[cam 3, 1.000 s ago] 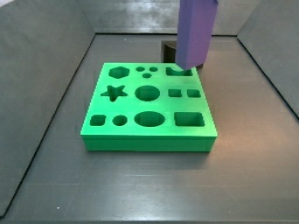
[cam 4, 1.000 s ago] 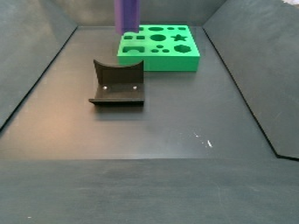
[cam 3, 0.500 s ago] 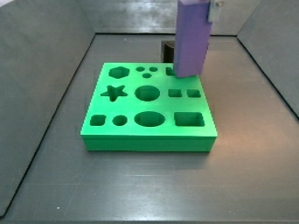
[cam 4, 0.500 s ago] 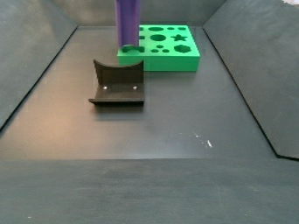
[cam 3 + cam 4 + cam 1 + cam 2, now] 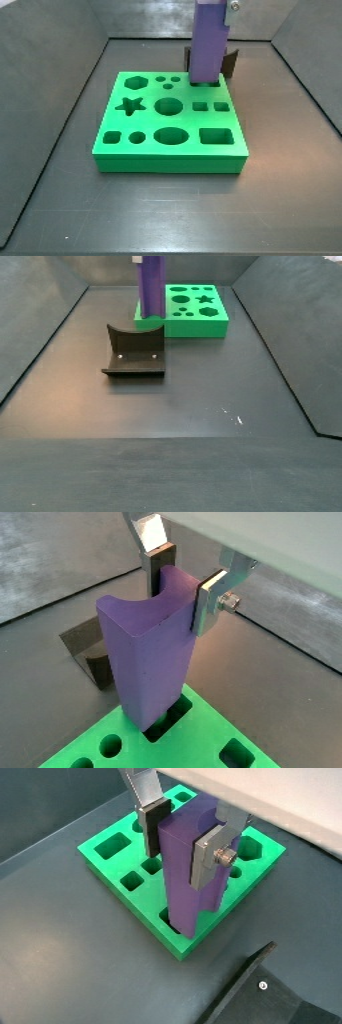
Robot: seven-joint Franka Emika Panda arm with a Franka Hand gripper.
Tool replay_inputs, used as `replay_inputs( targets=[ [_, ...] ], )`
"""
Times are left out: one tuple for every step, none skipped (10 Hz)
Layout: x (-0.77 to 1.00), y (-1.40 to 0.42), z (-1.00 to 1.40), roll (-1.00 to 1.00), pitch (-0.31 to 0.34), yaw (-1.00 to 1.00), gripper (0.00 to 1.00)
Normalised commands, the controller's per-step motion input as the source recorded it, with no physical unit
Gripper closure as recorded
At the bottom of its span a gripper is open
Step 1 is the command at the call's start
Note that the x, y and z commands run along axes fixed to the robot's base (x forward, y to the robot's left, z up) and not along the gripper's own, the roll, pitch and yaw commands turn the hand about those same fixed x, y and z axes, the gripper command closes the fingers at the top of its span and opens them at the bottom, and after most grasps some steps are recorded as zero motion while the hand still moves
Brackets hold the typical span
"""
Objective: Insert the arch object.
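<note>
Claw (image 5: 185, 597) sits high over the green board (image 5: 147, 145), clamped narrow on the upper part of the arch object (image 5: 150, 652). Silver fingers (image 5: 215, 600) press on two opposite sides of the piece, dark pads flat against it; the same grip shows in both wrist views (image 5: 183, 846).

Arch object: tall purple column, one long face hollowed into a curve, so its top end reads as an arch. It hangs upright in both side views (image 5: 207, 45) (image 5: 152, 286). Its lower end (image 5: 187, 878) meets the board's top face at a dark cut-out near one edge. Cannot tell whether the end has entered the cut-out or only touches the rim.

Green board lies flat on the dark tabletop (image 5: 201, 416), its top full of shaped holes: star, hexagon, circles, squares.

Fixture (image 5: 134, 354), dark L-shaped bracket on a base plate, stands on the tabletop apart from the board, on its near side in a side view, and just past its far edge, behind the column, in a side view (image 5: 230, 62).
</note>
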Motion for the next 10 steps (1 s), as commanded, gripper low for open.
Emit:
replay_inputs(
  targets=[
    [0.13,-0.15,-0.25,-0.34,0.0,0.0,1.0],
    [0.26,-0.13,-0.28,-0.38,0.0,-0.07,1.0],
    [0.22,0.0,-0.36,-0.23,0.0,0.0,1.0],
    [0.11,0.09,-0.43,-0.32,-0.01,-0.04,1.0],
    [0.15,0.17,-0.48,-0.29,-0.011,-0.25,1.0],
    [0.23,0.13,-0.43,-0.22,0.0,-0.35,1.0],
    [0.09,0.05,-0.35,-0.19,-0.027,-0.31,1.0],
    [0.0,0.0,-0.27,-0.08,-0.071,-0.18,1.0],
    [0.0,0.0,-0.19,0.0,-0.064,-0.02,1.0],
    [0.0,-0.04,-0.17,0.04,-0.056,0.0,1.0]
  ],
)
